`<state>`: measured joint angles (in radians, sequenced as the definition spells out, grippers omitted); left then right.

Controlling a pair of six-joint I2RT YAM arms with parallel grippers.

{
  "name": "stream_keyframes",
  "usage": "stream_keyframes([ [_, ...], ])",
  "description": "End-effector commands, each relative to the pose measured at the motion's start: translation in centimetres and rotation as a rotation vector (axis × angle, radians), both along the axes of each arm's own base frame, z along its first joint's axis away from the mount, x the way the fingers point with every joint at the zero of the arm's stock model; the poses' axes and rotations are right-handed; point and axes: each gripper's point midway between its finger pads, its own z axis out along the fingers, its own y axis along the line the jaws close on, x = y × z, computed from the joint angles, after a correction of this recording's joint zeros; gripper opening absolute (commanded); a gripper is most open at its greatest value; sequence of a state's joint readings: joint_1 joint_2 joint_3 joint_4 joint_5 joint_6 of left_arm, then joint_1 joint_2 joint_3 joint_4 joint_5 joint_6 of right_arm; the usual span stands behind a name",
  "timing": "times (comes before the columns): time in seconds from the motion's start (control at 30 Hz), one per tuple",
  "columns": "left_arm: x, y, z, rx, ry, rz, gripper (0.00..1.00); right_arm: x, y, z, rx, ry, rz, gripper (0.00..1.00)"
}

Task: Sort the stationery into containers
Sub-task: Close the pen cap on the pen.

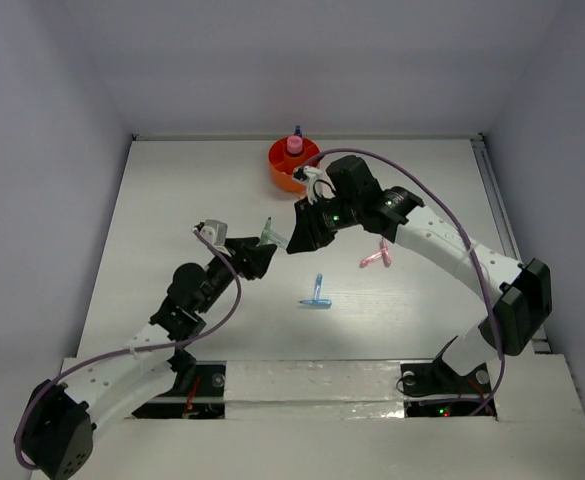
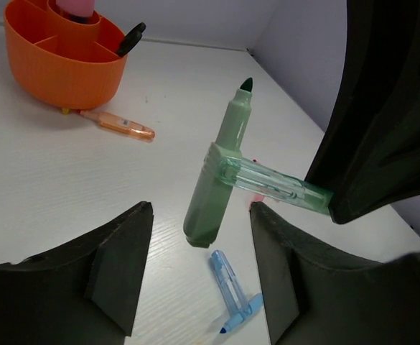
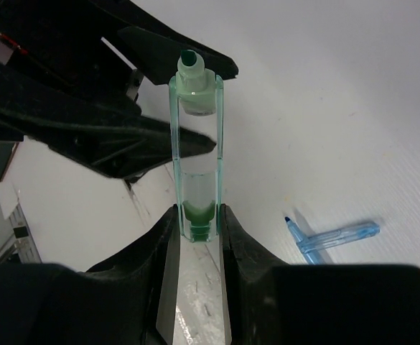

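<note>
1. The green piece [image 2: 220, 180], a green marker crossed by a clear green bar, is held off the table on the near side of the orange tub [image 2: 59, 68], well apart from it.
2. The right gripper [image 3: 197, 221] pinches one end of the clear bar, its jaws drawn narrow against it.
3. The left gripper [image 1: 257, 257] is spread wide, one finger on each side of the marker's lower end, neither touching it.
4. Nearer than the tub lies the light-blue T-shaped piece [image 1: 317, 296]. The pink piece [image 1: 376, 258] lies to the tub's near right.
5. The pink-capped glue bottle [image 1: 295, 145] stands in the tub. An orange pen [image 2: 120, 126] lies just beside the tub's base.
</note>
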<state>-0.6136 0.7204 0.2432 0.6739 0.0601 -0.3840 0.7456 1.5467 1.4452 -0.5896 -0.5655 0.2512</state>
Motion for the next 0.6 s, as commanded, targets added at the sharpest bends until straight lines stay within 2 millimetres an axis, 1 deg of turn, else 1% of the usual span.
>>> stream_keyframes([
  [0.0, 0.7, 0.0, 4.4, -0.051, -0.121, 0.027, 0.47, -0.2, 0.5, 1.9, 0.054, -0.004, 0.026, 0.0],
  [0.07, 0.6, -0.2, 4.6, -0.056, -0.126, 0.021, 0.41, -0.2, 0.4, 1.8, 0.052, -0.003, 0.025, 0.0],
  [0.1, 0.6, -0.2, 4.7, -0.055, -0.128, 0.02, 0.35, 0.2, 0.2, 1.7, 0.051, -0.001, 0.015, 0.0],
  [0.17, 0.6, -0.4, 4.7, -0.05, -0.128, 0.014, 0.29, 0.0, 0.2, 1.7, 0.06, 0.005, 0.02, 0.0],
  [0.2, 0.6, -0.4, 4.7, -0.05, -0.126, 0.013, 0.24, -0.1, 0.3, 1.7, 0.064, 0.008, 0.022, 0.0],
  [0.27, 0.4, -0.6, 4.6, -0.052, -0.125, 0.002, 0.18, -0.3, 0.4, 1.9, 0.074, 0.012, 0.03, 0.0],
  [0.3, 0.3, -0.6, 4.7, -0.054, -0.127, 0.002, 0.12, -0.2, 0.4, 1.9, 0.075, 0.013, 0.029, 0.0],
  [0.33, 0.3, -0.5, 4.7, -0.055, -0.126, 0.003, 0.09, 0.1, 0.2, 1.9, 0.074, 0.013, 0.02, 0.0],
  [0.4, -0.2, -0.5, 5.0, -0.066, -0.136, -0.003, 0.0, 0.0, 0.1, 2.1, 0.077, 0.014, 0.018, 0.0],
  [0.47, -0.3, -0.3, 5.1, -0.068, -0.134, -0.002, 0.0, 0.3, -0.2, 2.3, 0.08, 0.009, 0.004, 0.0],
  [0.57, -0.8, -0.5, 4.6, -0.063, -0.117, -0.02, 0.0, 1.1, -0.7, 3.2, 0.083, -0.023, -0.039, 0.0],
])
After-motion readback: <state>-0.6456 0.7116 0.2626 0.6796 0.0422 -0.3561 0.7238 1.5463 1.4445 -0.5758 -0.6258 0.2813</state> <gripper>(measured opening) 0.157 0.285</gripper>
